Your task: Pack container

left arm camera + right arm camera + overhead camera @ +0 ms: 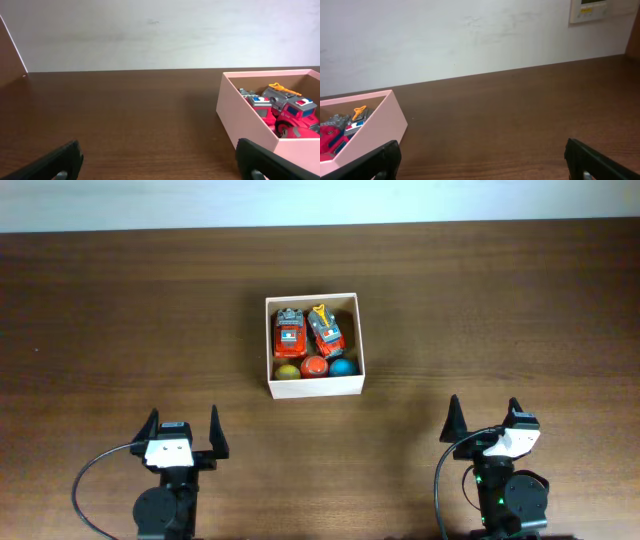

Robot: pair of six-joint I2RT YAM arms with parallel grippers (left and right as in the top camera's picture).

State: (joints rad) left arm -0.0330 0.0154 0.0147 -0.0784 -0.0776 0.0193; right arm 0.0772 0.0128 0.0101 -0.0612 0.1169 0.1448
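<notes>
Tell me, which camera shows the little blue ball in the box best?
The overhead view: the blue ball lies in plain sight in the box's near right corner. Both wrist views look at the box from the side, so its walls hide the ball; only the toy trucks and the top of the orange ball show.

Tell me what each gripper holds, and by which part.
Nothing is held: the left gripper and the right gripper stand open and empty, away from the container.

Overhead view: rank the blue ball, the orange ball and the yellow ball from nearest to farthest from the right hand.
1. Blue ball: right end of the front row in the container, on the side towards the right hand.
2. Orange ball: middle of that row.
3. Yellow ball: left end of the row, farthest away.
</notes>
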